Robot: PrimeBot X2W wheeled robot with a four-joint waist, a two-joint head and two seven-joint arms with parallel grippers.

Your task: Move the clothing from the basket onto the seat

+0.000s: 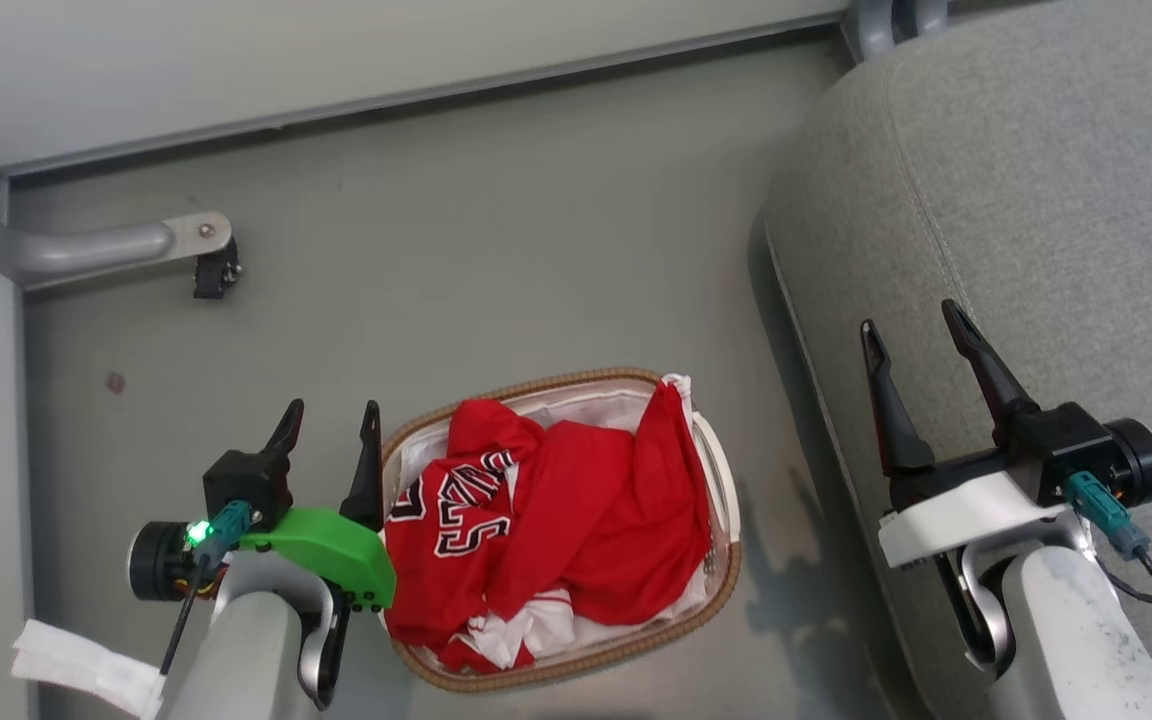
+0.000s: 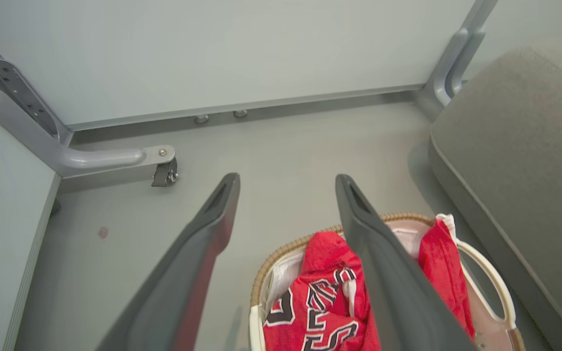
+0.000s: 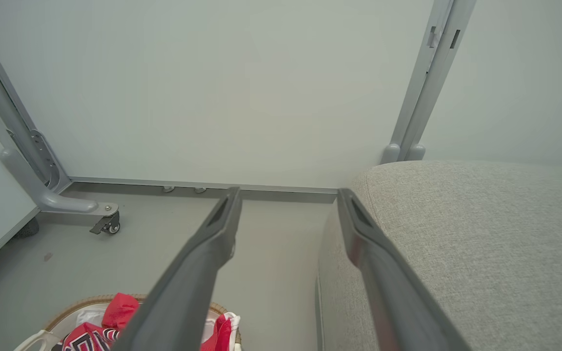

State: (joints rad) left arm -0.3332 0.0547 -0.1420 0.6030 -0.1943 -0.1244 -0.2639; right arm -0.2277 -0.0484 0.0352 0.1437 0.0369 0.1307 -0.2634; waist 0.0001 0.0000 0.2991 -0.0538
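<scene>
**Clothing heaped in basket, nothing grabbed**

From head view: basket on floor, left of seat. From right wrist view: just a corner of it. Left claw wide open beside rim, maybe touching. Right claw wide open above seat, empty.

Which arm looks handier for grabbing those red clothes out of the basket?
Probably the left. The left gripper hangs open right beside the basket, next to the clothing. The right gripper, also open, sits over the seat, farther from the clothes.
</scene>
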